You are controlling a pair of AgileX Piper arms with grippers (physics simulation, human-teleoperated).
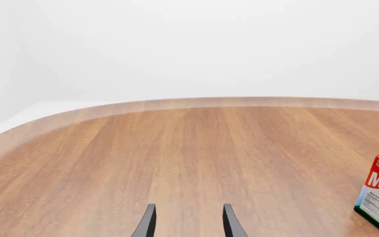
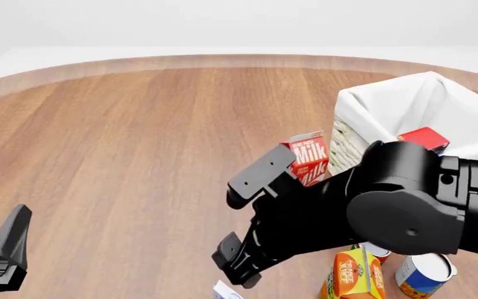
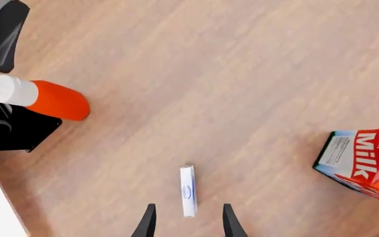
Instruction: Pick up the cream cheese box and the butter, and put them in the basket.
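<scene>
The cream cheese box point(image 3: 188, 190), a thin white box with pale-blue markings, stands on its edge on the wood. My right gripper point(image 3: 188, 223) is open just above it, one finger on each side and neither touching it. In the front view only a corner of the cream cheese box point(image 2: 226, 291) shows, below the right gripper point(image 2: 237, 271). A red box that looks like the butter point(image 2: 424, 138) lies inside the basket point(image 2: 388, 109) at the right. My left gripper point(image 1: 188, 224) is open and empty over bare table, at the near left point(image 2: 7, 249).
A red milk carton point(image 2: 310, 157) stands beside the basket's near-left wall. An orange juice carton point(image 2: 355, 275) and a blue tin can point(image 2: 422, 274) stand under the right arm. A red-orange bottle with a white cap point(image 3: 45, 99) lies near the left arm point(image 3: 2, 44).
</scene>
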